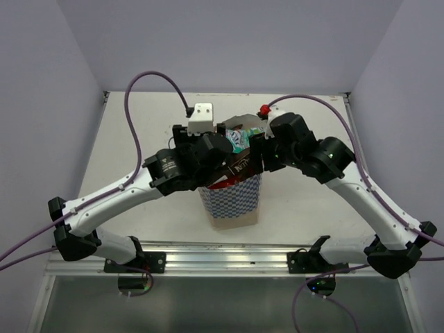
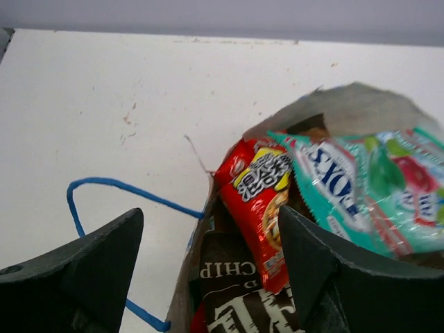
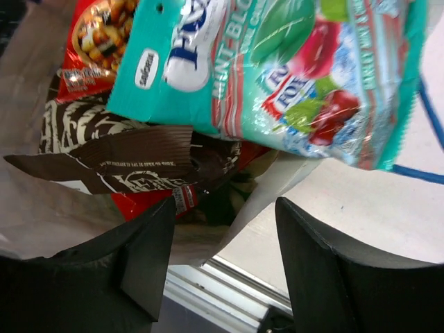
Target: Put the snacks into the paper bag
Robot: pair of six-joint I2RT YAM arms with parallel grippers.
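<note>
Now I am hovering my left gripper (image 2: 208,232) and right gripper (image 3: 225,208), both spread apart and gripping nothing, over the paper bag (image 1: 234,202), because the snacks (image 2: 260,198) are sitting inside, teal packet (image 3: 277,76) topmost

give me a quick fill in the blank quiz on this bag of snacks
1. The paper bag has lower sides chequered blue and ____.
2. In the left wrist view the red packet lies to the ____ of the teal packet.
3. The string handle sticking out from the bag's rim is ____.
4. The left gripper and the right gripper both have their jaws ____.
Missing words: white; left; blue; open.
</note>
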